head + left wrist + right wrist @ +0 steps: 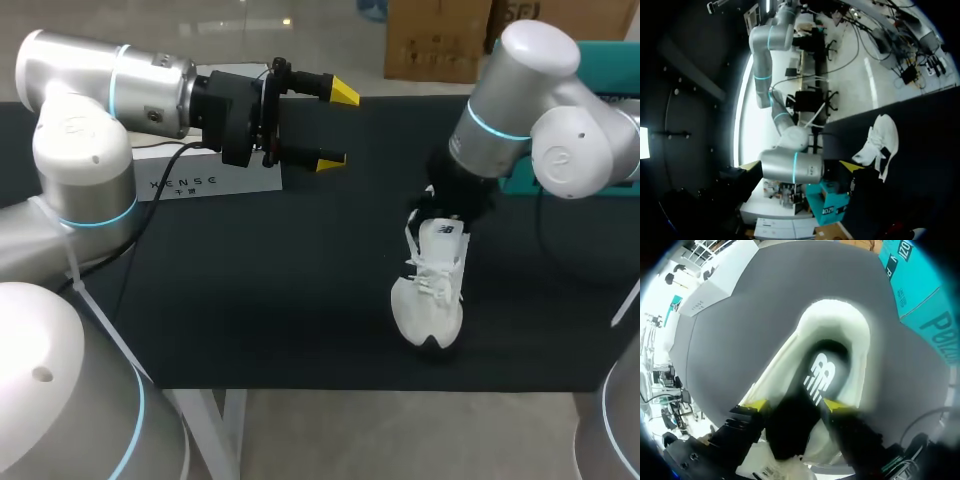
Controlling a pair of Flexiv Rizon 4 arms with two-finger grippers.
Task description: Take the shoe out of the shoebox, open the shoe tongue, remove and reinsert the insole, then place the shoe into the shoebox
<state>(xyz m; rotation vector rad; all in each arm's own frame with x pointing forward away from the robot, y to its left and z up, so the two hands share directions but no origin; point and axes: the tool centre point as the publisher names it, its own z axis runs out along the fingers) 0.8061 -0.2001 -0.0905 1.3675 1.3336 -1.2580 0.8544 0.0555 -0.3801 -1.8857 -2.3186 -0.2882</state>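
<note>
Left gripper (pixel 338 126): jaws wide, holding nothing, up in the air well to the left of the white lace-up trainer (pixel 432 290); flat white cardboard box (pixel 215 182) sits further left of the trainer again, under that arm; trainer itself is out of any box, upright on its sole on the black table top (pixel 250 300); right gripper (pixel 795 406) hangs right over the trainer's opening, fingers spread wide, nothing clamped, black insole with white logo (pixel 827 372) showing in the heel ahead of the tips; teal cardboard shoebox (pixel 920 295) is just right of the trainer.

Risks as I read it:
- nothing pins the trainer; pulling the insole likely drags the whole trainer up or tips it
- tips sit close to the collar walls; closing here may pinch collar or tongue, not insole
- loose laces near the tips could snag
</note>
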